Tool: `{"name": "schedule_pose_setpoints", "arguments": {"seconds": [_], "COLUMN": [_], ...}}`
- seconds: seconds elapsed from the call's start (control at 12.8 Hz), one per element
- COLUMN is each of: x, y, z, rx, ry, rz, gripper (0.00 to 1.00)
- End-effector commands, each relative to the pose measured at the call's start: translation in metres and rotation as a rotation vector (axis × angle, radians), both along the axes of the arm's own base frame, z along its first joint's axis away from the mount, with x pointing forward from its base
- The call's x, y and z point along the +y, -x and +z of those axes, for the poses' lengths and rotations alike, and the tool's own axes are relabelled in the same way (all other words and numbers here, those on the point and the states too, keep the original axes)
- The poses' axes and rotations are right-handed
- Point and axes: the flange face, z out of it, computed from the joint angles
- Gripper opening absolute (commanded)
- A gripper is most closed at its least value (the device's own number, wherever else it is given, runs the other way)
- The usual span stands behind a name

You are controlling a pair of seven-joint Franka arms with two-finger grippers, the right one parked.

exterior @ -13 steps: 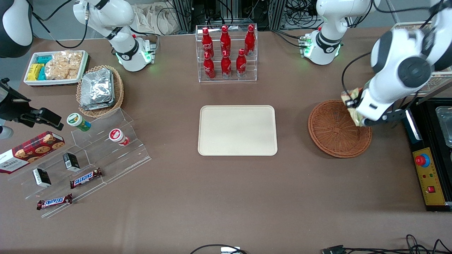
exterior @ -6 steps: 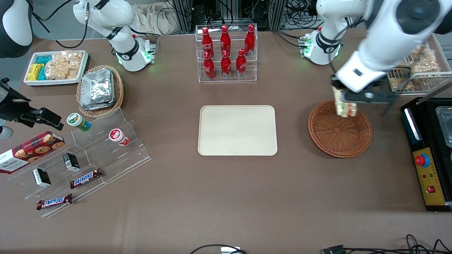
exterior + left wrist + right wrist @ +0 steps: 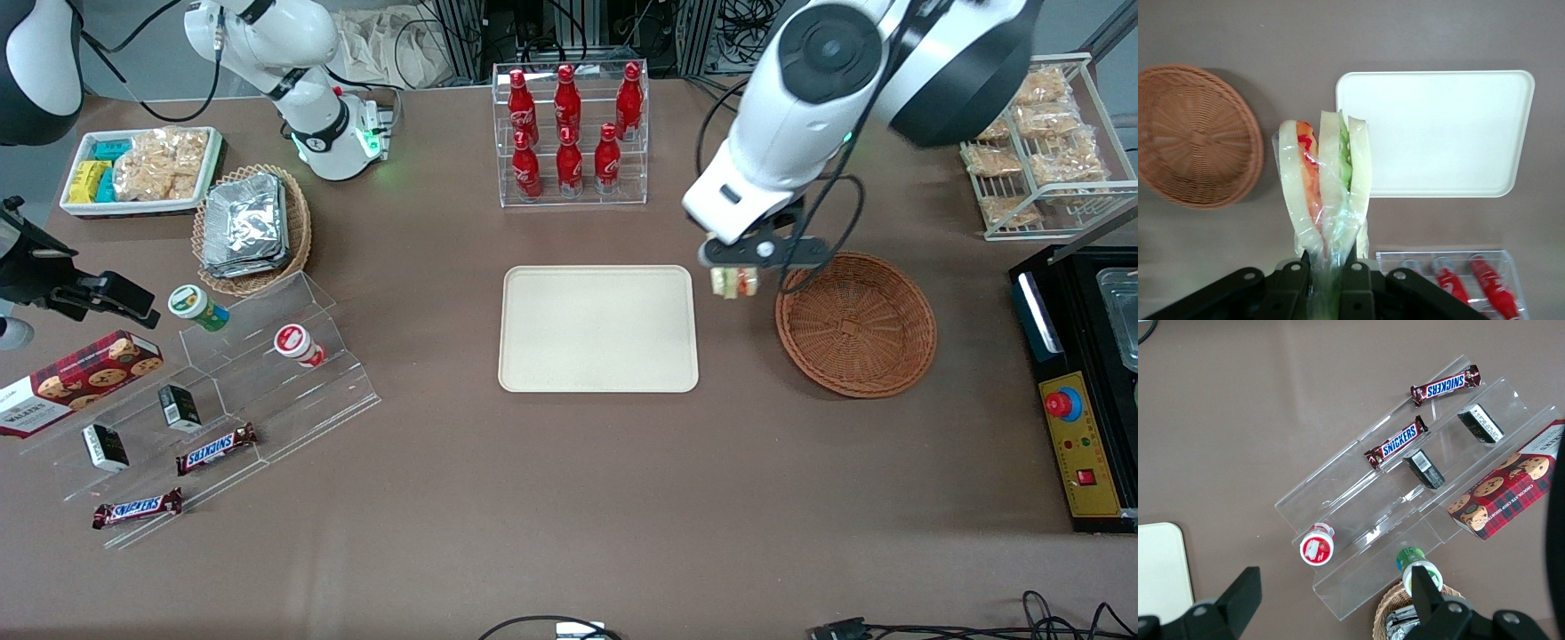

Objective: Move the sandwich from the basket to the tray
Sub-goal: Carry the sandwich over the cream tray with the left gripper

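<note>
My gripper [image 3: 734, 277] [image 3: 1330, 257] is shut on the sandwich [image 3: 734, 281] [image 3: 1325, 180], a wrapped wedge of pale bread with green, red and orange layers. It hangs in the air over the bare table between the round brown wicker basket [image 3: 856, 323] [image 3: 1195, 137] and the cream-beige tray [image 3: 597, 329] [image 3: 1438, 133]. The basket has nothing in it. Nothing lies on the tray.
A clear rack of red bottles [image 3: 569, 133] stands farther from the front camera than the tray. Toward the parked arm's end are an oval basket of foil packets [image 3: 251, 229], a white snack tray [image 3: 142, 171] and a clear stepped stand [image 3: 222, 391]. A wire rack of snacks [image 3: 1036, 142] and a black appliance [image 3: 1080, 382] sit beside the basket.
My gripper has lifted the sandwich out of the basket and carried it sideways toward the tray, now past the basket's rim.
</note>
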Motion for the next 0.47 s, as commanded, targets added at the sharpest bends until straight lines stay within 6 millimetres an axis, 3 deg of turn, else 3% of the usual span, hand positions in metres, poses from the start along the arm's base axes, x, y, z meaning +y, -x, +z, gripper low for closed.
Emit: {"name": "schedule_pose_setpoints", "arguments": {"seconds": [0.0, 0.16, 0.39], "x": [-0.028, -0.050, -0.065], "y": [-0.012, -0.006, 0.010], "z": [-0.021, -0.061, -0.156], "rx": [0.038, 0.047, 0.014], "ry": [0.013, -0.012, -0.053], "rz": [0.008, -0.036, -0.084], "gripper": [0.00, 0.00, 0.00]}}
